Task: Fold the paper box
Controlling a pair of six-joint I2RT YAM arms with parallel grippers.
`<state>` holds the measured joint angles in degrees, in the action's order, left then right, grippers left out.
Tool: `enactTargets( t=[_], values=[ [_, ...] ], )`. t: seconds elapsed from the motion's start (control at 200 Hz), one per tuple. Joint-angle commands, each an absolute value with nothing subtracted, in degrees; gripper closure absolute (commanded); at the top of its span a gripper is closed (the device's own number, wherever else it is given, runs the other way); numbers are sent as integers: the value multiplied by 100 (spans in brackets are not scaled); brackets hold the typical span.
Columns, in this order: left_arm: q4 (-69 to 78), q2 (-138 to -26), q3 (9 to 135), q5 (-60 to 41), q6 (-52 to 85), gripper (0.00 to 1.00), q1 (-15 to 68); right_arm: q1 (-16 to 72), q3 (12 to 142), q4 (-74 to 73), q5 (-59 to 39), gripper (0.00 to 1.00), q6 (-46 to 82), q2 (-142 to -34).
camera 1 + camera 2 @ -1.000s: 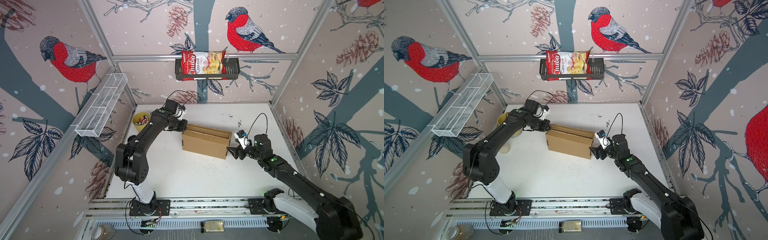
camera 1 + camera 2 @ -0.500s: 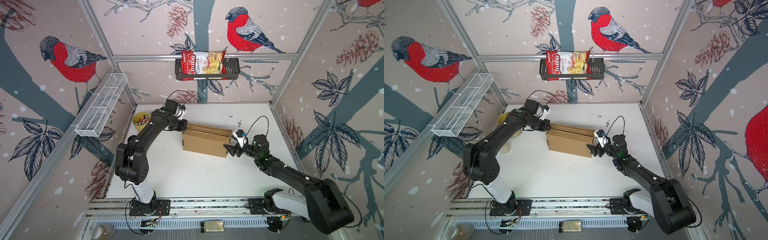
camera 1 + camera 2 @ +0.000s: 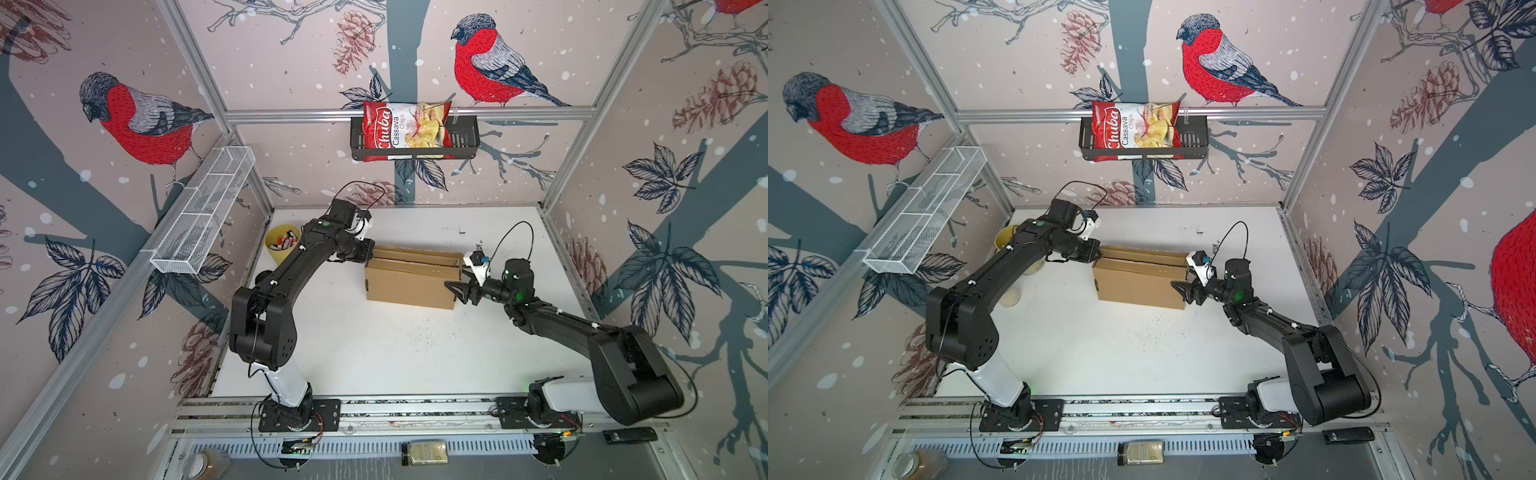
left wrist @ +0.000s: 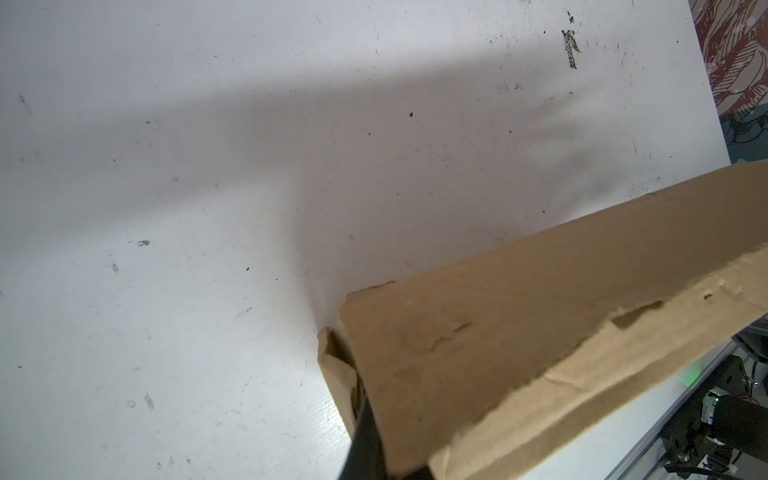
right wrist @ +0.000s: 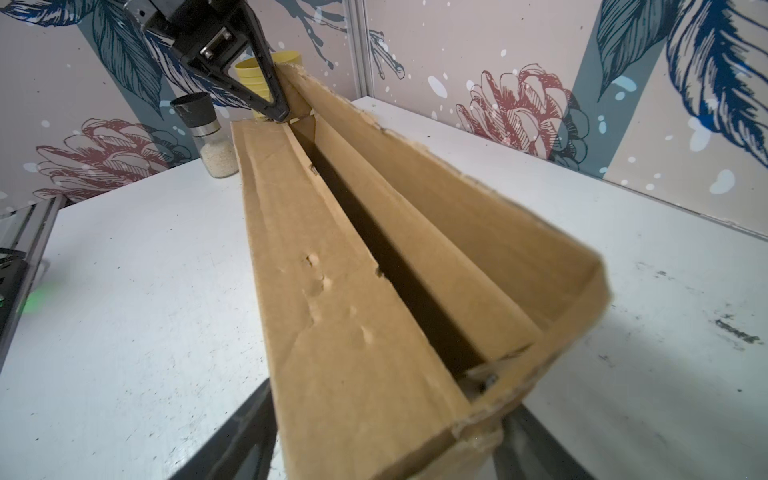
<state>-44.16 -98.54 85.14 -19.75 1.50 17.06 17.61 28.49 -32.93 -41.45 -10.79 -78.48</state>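
The paper box point(image 3: 409, 282) point(image 3: 1138, 282) is plain brown cardboard and stands mid-table with its long top slot open point(image 5: 353, 311). My left gripper point(image 3: 368, 257) point(image 3: 1096, 258) is shut on the box's far-left top corner. The right wrist view shows its black fingers point(image 5: 266, 95) pinching that end wall, and the left wrist view shows one dark finger point(image 4: 365, 440) against the cardboard point(image 4: 519, 332). My right gripper point(image 3: 456, 279) point(image 3: 1183, 279) is open at the box's right end. Its fingers point(image 5: 249, 419) flank both long faces closely. Whether they touch is hidden.
A yellow cup point(image 3: 282, 245) holding markers stands at the back left, with a glass shaker point(image 5: 210, 137) beside it. A white wire shelf point(image 3: 203, 212) hangs on the left wall. A black basket point(image 3: 465, 137) with a chips bag is on the back wall. The arms' rail point(image 3: 415, 409) runs along the front.
My right gripper has moved left until it straddles the box's right end, its jaws have narrowed a little, and its elbow has folded in. The left gripper has stayed put, and the box's right end has swung slightly toward the back.
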Motion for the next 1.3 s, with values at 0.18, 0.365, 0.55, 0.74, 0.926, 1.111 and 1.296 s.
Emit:
enactTargets(
  t=[0.18, 0.365, 0.55, 0.74, 0.926, 1.111, 1.296],
  values=[
    [-5484, -9926, 8418, -1649, 107, 100, 1707, 1809, 2930, -3224, -4308, 35, -1051, -7789],
    [-5476, -9887, 8393, -1616, 157, 100, 1709, 1803, 3194, -2210, -2989, 28, -951, -7223],
    [-5348, -9898, 8323, -1639, 343, 100, 1720, 1755, 3464, -1064, -2720, 27, -580, -6406],
    [-5188, -9785, 8179, -1616, 517, 100, 1788, 1802, 3659, -950, -2166, 28, 358, -5775],
    [-5041, -9606, 8006, -1586, 595, 100, 1839, 1740, 4533, 255, -1684, 39, 1831, -5981],
    [-4988, -9558, 7930, -1586, 659, 100, 1915, 1821, 5470, 2007, -1597, 47, 2067, -6487],
    [-5002, -9557, 7978, -1562, 678, 100, 1927, 2103, 5809, 2657, -1183, 55, 1996, -6714]
  ],
)
